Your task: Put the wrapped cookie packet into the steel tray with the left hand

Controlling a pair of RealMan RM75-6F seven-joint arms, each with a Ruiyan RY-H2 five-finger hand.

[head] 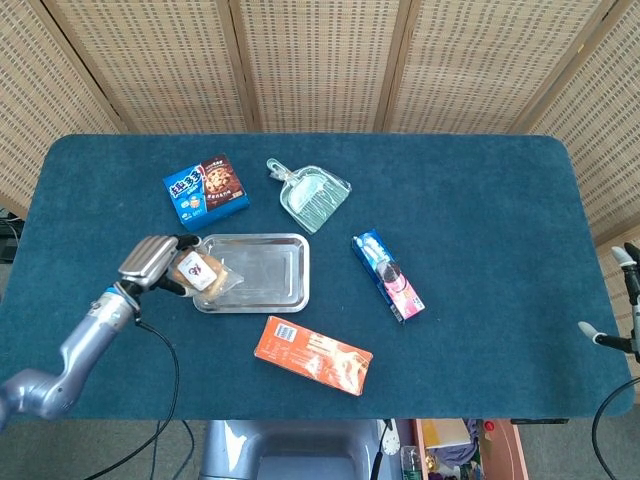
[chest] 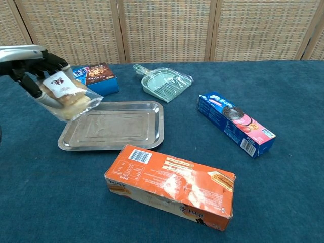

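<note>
My left hand [head: 152, 262] [chest: 25, 63] grips the wrapped cookie packet [head: 201, 272] [chest: 66, 94], a clear wrapper with a white label over brown cookies. The packet hangs in the air over the left end of the steel tray [head: 262, 275] [chest: 121, 126], tilted down toward it. The tray holds nothing. At the right edge of the head view, two pale fingertips [head: 588, 330] of my right hand show beyond the table's edge; the hand is open.
A blue cookie box [head: 205, 191] [chest: 91, 81] lies behind the tray, a green dustpan [head: 311, 196] [chest: 164, 81] at back centre. A blue-pink biscuit sleeve [head: 389, 275] [chest: 236, 123] lies to the right, an orange box [head: 313, 354] [chest: 170, 186] in front of the tray.
</note>
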